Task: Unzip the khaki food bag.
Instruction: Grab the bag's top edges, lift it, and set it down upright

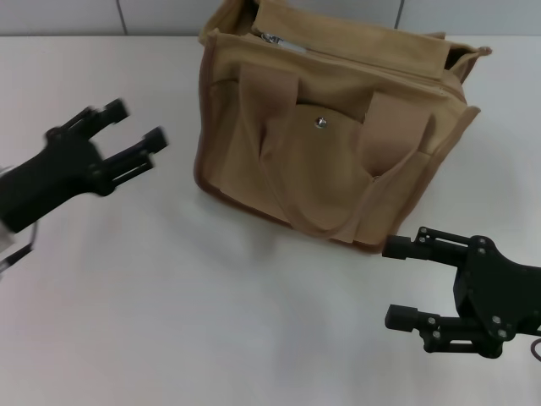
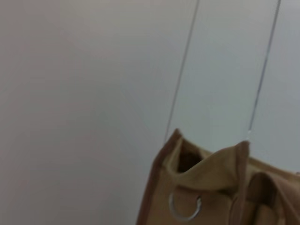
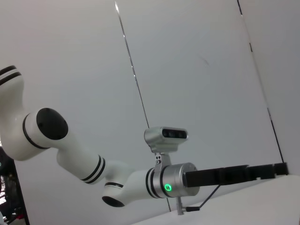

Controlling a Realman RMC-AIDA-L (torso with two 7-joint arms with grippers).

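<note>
The khaki food bag (image 1: 338,135) stands upright at the back middle of the white table (image 1: 186,304), with two strap handles, a front pocket with a metal snap (image 1: 321,122) and a silver zipper (image 1: 283,42) along its top. My left gripper (image 1: 135,127) is open, left of the bag and apart from it. My right gripper (image 1: 387,282) is open, in front of the bag's lower right corner, not touching. The left wrist view shows the bag's end corner (image 2: 206,187) with a metal ring (image 2: 184,206). The right wrist view shows my left arm (image 3: 140,180) with its dark fingers (image 3: 267,171).
A pale panelled wall (image 1: 127,17) runs behind the table. The table surface stretches bare in front of the bag and between the two arms.
</note>
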